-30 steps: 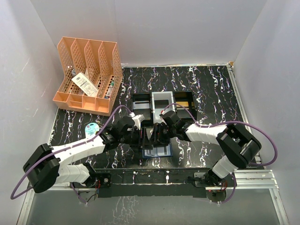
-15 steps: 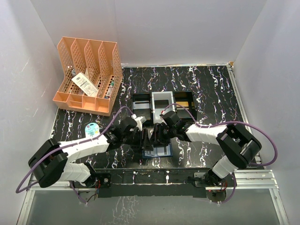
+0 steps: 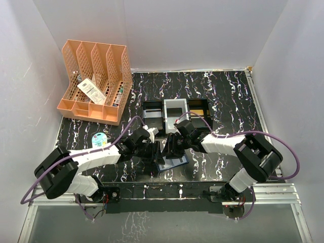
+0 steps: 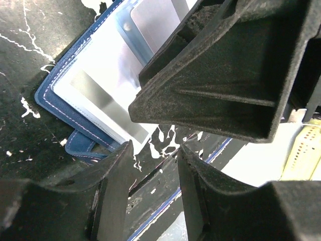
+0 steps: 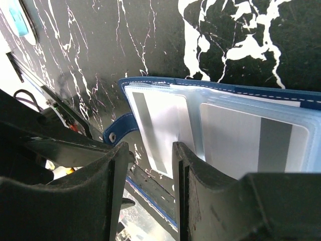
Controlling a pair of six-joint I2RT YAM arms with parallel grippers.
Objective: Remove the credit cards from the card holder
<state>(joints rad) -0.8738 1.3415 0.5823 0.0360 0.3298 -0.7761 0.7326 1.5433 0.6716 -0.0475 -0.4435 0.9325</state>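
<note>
Blk marble table, card holder, trays, orange rack

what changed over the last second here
The left gripper moved down toward the card holder, which has turned slightly out of square. Nothing visibly gripped or released. The right gripper, trays and rack stayed put.

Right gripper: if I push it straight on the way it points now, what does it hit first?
Most likely the pale grey-striped card sleeved in the open navy-blue bifold card holder, which lies directly ahead of the right gripper. Depth is unclear.
</note>
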